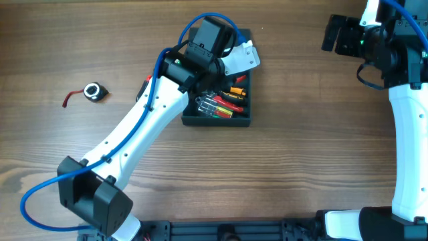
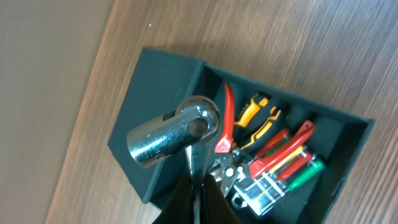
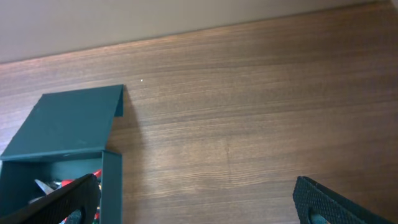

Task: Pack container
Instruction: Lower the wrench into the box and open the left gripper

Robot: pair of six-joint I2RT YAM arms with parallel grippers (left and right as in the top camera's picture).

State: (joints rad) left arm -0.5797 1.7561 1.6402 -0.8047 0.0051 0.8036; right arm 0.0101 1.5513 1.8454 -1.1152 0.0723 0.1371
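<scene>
Since the left gripper is pinched tight on the shank of a chrome socket tool, whose head hangs just beyond the fingertips above the open container, the step in hand appears to be laying that tool on the table beside the container. To do it well, the arm probably needs to shift the tool clear of the container and over the table to its left. It should then lower the tool until it rests on the table, and part the fingers only then, so nothing rolls away. The right gripper is spread wide and empty, with the container well apart from it. Counted, there is one container, one chrome tool in the grip, and one pair of yellow-and-black pliers. There is at least one red-handled cutter, and a bunch of coloured drivers too overlapped to count. One small tape measure lies well off to the left hand's left.
</scene>
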